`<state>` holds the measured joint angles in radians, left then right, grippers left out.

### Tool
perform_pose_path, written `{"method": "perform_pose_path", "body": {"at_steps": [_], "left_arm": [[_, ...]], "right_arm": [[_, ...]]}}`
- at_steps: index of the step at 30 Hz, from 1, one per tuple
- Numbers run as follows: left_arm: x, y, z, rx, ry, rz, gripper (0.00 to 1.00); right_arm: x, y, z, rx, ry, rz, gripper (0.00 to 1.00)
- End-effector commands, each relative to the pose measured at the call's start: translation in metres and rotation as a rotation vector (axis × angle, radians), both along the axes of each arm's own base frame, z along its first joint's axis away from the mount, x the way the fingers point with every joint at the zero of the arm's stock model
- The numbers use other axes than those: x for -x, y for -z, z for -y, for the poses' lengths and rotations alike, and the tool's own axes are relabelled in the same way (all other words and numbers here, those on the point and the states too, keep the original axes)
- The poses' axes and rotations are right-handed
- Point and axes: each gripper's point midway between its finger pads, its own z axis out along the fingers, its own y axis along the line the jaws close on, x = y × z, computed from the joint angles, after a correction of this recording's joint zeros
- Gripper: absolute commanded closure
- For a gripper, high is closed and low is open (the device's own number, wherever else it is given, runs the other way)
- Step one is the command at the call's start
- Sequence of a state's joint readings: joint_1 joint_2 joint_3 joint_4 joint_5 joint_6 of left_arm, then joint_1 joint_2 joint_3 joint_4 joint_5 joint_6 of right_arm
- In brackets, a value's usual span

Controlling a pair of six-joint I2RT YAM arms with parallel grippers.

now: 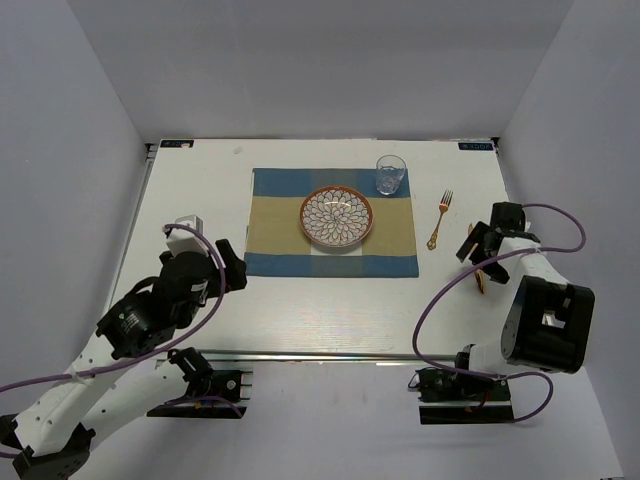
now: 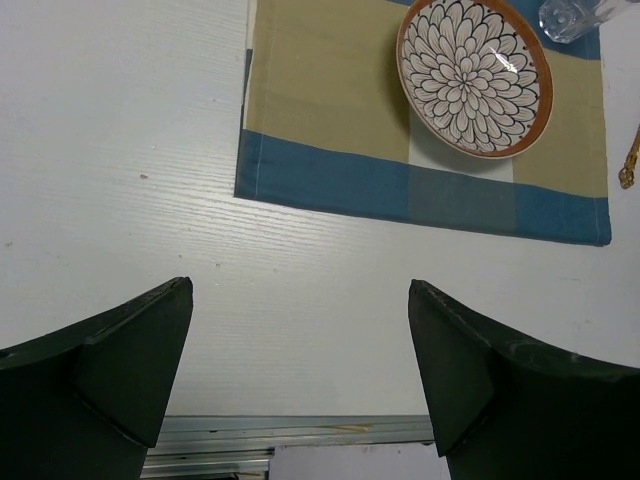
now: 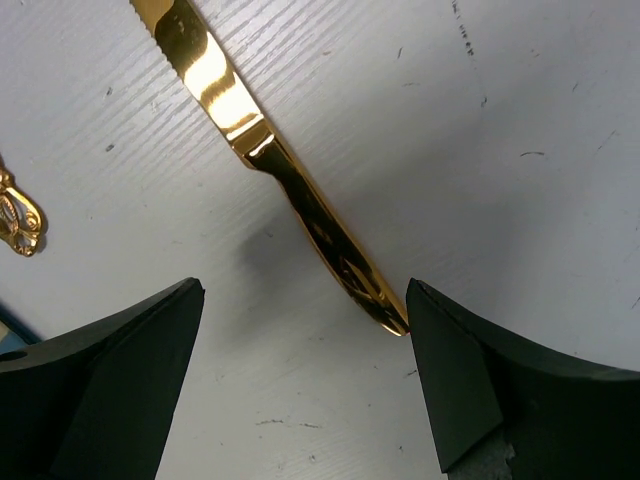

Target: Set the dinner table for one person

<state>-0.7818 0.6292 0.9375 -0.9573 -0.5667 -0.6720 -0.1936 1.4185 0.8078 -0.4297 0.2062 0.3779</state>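
The white dinner table (image 1: 200,190) carries a blue-and-tan checked placemat (image 1: 270,225) with a patterned plate (image 1: 336,216) at its middle and a clear glass (image 1: 391,175) at its far right corner. A gold fork (image 1: 440,218) lies right of the mat. A gold knife (image 3: 270,160) lies on the table further right. My right gripper (image 3: 305,310) is open just above the knife's handle end, which is next to the right finger (image 3: 470,380). In the top view this gripper (image 1: 478,252) hides most of the knife (image 1: 480,282). My left gripper (image 2: 300,330) is open and empty, near the mat's front left corner (image 1: 238,266).
The left wrist view shows the mat (image 2: 330,170), plate (image 2: 474,76), glass base (image 2: 575,18) and fork end (image 2: 630,160). The fork's handle tip (image 3: 18,215) shows left of the knife. A metal rail (image 1: 320,355) runs along the near edge. Grey walls enclose the table.
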Motion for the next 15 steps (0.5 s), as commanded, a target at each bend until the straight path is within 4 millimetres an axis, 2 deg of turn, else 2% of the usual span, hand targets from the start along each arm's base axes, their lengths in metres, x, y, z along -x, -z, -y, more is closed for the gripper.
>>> {"method": "perform_pose_path", "body": {"at_steps": [1, 4, 6, 9, 12, 15], "left_arm": [[0.001, -0.002, 0.002, 0.007, 0.014, 0.015, 0.02], [0.0, 0.001, 0.001, -0.006, 0.005, 0.006, 0.02], [0.0, 0.002, 0.0, -0.014, -0.002, -0.001, 0.02], [-0.001, 0.002, -0.001, -0.014, -0.013, 0.001, 0.02], [-0.001, 0.002, -0.002, -0.014, -0.013, 0.005, 0.02], [-0.002, 0.004, 0.0, -0.026, -0.011, -0.006, 0.02]], "right_arm": [[-0.009, -0.005, 0.016, 0.063, 0.014, 0.038, 0.13], [-0.012, 0.012, 0.009, 0.014, -0.054, -0.005, 0.14], [-0.013, 0.016, 0.006, -0.008, -0.088, -0.033, 0.15], [-0.001, 0.035, 0.005, -0.034, -0.101, -0.128, 0.19], [0.013, 0.054, 0.001, -0.064, -0.095, -0.213, 0.3], [0.02, 0.059, -0.001, -0.066, -0.081, -0.241, 0.38]]}}
